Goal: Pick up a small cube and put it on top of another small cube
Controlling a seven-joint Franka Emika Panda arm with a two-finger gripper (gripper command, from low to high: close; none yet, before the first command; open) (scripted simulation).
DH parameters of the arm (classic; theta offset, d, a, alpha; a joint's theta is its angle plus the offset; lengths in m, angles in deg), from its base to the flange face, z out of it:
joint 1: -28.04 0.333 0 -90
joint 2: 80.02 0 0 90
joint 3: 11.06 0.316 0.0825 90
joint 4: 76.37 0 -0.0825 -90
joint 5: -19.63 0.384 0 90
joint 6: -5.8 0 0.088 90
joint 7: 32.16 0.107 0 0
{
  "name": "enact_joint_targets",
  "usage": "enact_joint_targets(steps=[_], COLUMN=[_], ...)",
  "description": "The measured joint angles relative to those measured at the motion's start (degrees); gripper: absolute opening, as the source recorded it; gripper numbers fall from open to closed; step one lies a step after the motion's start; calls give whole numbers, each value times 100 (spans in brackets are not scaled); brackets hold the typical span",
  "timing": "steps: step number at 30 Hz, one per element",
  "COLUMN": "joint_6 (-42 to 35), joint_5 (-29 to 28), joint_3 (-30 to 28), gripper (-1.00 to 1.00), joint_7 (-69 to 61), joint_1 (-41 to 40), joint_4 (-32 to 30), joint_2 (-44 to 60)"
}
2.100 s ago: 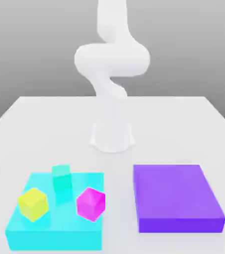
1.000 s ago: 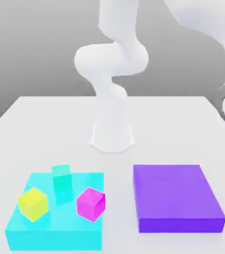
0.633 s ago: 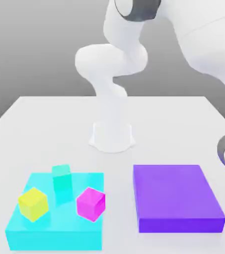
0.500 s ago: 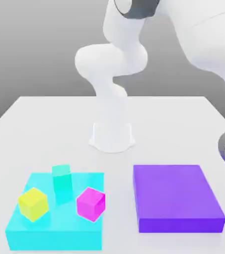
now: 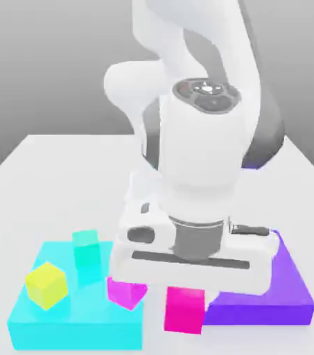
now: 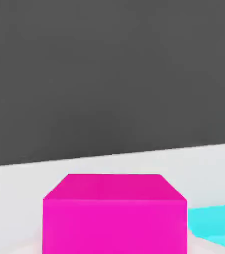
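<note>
Gripper (image 5: 185, 295) hangs low over the front of the worktop (image 5: 41, 180), pointing down, big white hand body blocking most of the exterior view. Fingers themselves are hidden behind the hand. It reads as closed around a pink cube (image 5: 184, 310) directly under the hand, right where the fingertips would be. In the hand view the same pink cube (image 6: 114, 213) sits close in front of the camera, top face and one side face visible.

Relative to the gripper:
- cyan platform (image 5: 76, 322) is just beside it, toward the exterior view's left
- magenta cube (image 5: 126, 292) on that platform, nearest the gripper, partly covered by the hand
- teal cube (image 5: 86, 256) further out on the same side, standing on the platform
- yellow cube (image 5: 46, 284) furthest out on the platform
- purple platform (image 5: 284, 284) just beside the gripper on the exterior view's right, mostly hidden behind the hand

A cyan edge (image 6: 216, 225) shows beside the pink cube in the hand view.
</note>
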Motion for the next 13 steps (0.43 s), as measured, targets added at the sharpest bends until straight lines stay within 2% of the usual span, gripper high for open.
enact_joint_targets(steps=[5, 9, 10, 13], joint_6=[-209, 514, 680, 680], joint_5=[150, 316, 347, 347], joint_3=[-586, -416, -397, -397], gripper=[-100, -100, 100, 100], joint_7=[817, 862, 845, 845], joint_1=[-1513, -1615, -1595, -1595], joint_4=[-660, -910, -943, -943], joint_2=[-906, -436, -301, -301])
